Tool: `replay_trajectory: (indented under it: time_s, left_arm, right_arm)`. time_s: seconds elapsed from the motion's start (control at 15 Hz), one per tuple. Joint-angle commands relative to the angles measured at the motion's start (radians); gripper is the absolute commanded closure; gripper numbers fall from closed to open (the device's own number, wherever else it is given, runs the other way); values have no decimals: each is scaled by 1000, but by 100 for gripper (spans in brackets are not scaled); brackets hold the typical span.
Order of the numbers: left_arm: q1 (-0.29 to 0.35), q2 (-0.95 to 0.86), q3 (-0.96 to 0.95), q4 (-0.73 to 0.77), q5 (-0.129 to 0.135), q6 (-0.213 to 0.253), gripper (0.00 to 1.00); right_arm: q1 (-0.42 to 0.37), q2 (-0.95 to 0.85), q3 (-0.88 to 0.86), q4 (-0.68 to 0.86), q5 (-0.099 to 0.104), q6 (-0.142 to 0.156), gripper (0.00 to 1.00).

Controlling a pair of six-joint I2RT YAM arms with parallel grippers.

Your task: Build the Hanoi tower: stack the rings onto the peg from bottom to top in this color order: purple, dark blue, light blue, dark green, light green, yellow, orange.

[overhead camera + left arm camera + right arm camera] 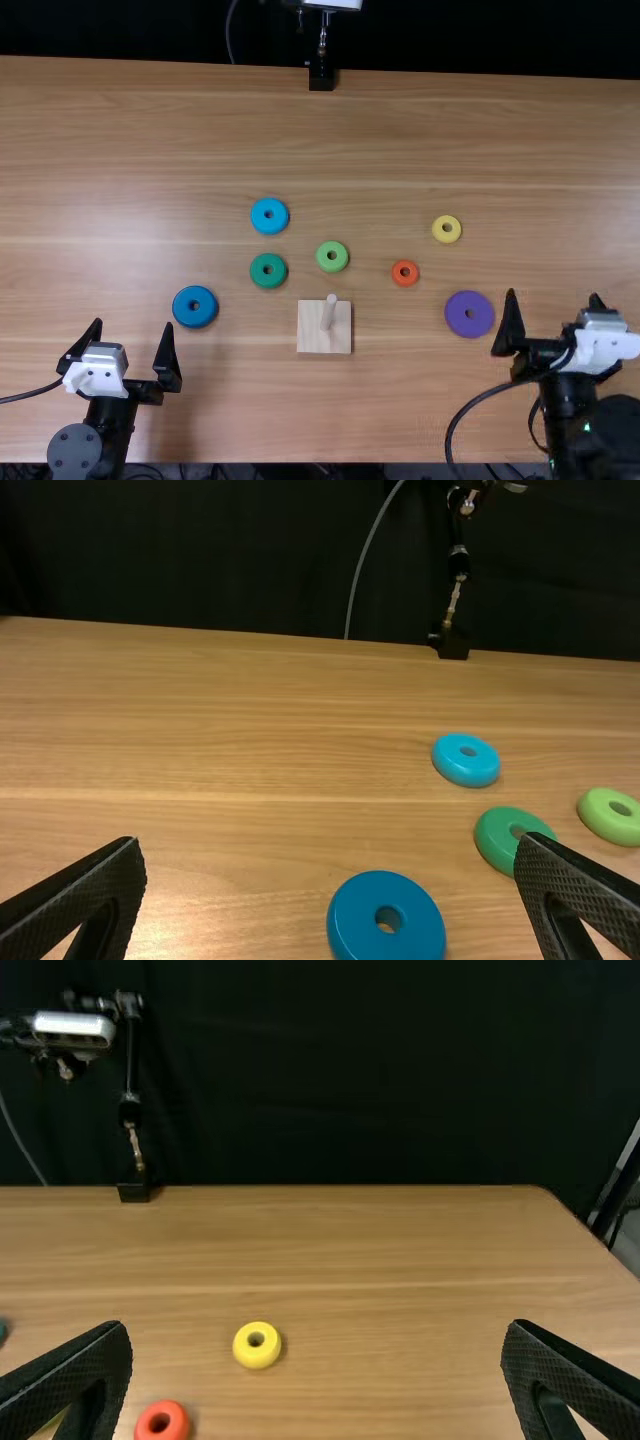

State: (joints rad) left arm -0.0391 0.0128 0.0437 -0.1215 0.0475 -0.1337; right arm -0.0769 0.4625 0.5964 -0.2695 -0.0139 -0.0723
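At the lower left of the top view, the left gripper (135,341) is positioned above the table (150,130), fingers apart; the right gripper (553,298), at the lower right, likewise has its fingers spread. The peg (328,312) stands bare on its square base (325,341). Rings lie flat on the wood: dark blue ring (182,306) nearest the left gripper, light blue ring (269,228) beyond dark green ring (268,283), light green ring (333,246) beside the latter, orange ring (405,283) and yellow ring (447,240) right of the peg, purple ring (470,331) near the right gripper.

Rings (257,272) lie on the table (150,130) left of, right of and behind the peg (328,312) (itself on a base (338,341)).
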Motion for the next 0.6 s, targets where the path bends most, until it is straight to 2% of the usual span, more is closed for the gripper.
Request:
replay_trajectory:
  time_s: [0.0, 0.27, 0.4, 0.53]
  left_arm:
    - [5, -13, -44, -7, -7, 7, 0]
    - [7, -13, -44, -7, -7, 7, 0]
    - [5, -13, -44, -7, -7, 9, 0]
    - [7, -13, -44, -7, -7, 9, 0]
  right_arm:
    - [-3, 93, 60, -22, 10, 8, 0]
    - [2, 419, 210, -160, 8, 12, 0]
    - [5, 510, 256, -212, 7, 6, 0]
    - [40, 620, 283, -238, 7, 8, 0]
